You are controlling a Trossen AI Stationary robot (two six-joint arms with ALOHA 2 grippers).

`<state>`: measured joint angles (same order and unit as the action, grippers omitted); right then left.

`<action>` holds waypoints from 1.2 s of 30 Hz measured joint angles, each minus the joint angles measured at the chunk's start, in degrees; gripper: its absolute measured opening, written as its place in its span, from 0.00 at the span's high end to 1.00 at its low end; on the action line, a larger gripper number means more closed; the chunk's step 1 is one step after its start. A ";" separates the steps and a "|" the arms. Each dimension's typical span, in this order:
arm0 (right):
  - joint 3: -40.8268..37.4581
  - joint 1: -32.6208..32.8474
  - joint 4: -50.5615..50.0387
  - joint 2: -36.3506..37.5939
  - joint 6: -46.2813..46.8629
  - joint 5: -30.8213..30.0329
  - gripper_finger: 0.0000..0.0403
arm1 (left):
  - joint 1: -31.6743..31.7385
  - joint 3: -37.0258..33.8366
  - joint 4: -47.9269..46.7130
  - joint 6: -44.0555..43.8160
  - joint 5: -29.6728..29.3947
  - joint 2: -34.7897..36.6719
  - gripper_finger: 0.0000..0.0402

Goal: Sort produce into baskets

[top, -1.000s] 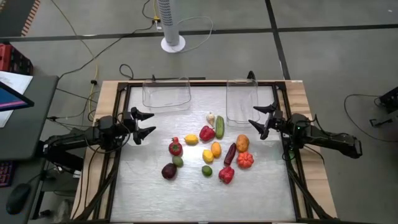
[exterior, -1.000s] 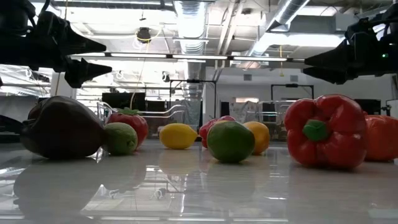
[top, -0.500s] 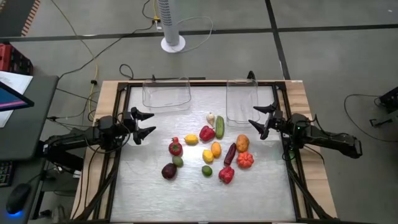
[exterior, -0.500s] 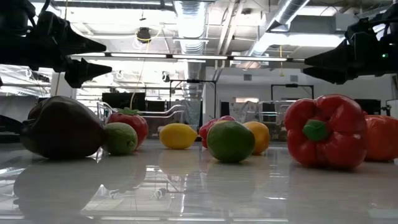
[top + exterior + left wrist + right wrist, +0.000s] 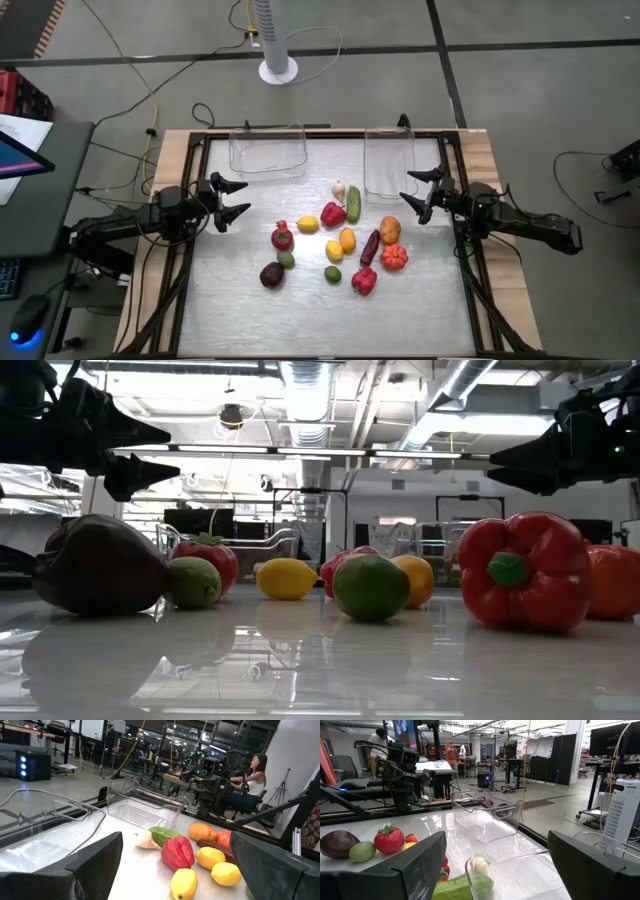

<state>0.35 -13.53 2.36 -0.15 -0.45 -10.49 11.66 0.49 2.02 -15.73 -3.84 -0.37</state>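
Produce sits in a loose cluster on the pale table (image 5: 250,310), and the red bell pepper (image 5: 364,281) at the cluster's near edge serves as the landmark. Just beside the pepper, toward the right arm, lies an orange tomato-like piece (image 5: 394,257), with a dark purple eggplant (image 5: 370,246) touching or nearly touching it and an orange fruit (image 5: 389,230) a little farther back. Toward the left arm from the pepper come a lime (image 5: 332,273), then a smaller green fruit (image 5: 286,260) and a dark purple rounded piece (image 5: 271,275) side by side, with a red tomato (image 5: 282,238) just behind them. Behind the pepper, in the middle of the cluster, lie two yellow-orange fruits (image 5: 340,245), a lemon (image 5: 308,224), a second red pepper (image 5: 332,213), a green cucumber (image 5: 353,203) and a small white garlic bulb (image 5: 338,188). Farthest back from the pepper stand the two clear baskets, the left basket (image 5: 267,150) well apart from the produce and the right basket (image 5: 389,162) just beside the cucumber and garlic. The left hand (image 5: 233,202) hangs above the table well to the left of the cluster, fingers spread, holding nothing. The right hand (image 5: 417,192) hangs to the right of the cluster, near the right basket's front corner, fingers likewise spread and empty.
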 joint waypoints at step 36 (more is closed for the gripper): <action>0.01 -0.12 11.27 -0.03 16.96 -0.07 0.07 | -2.97 5.39 13.15 1.75 5.04 -11.30 0.12</action>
<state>0.36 -13.65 13.63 -0.18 16.51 -10.56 8.69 5.88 15.17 -13.98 1.21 -11.67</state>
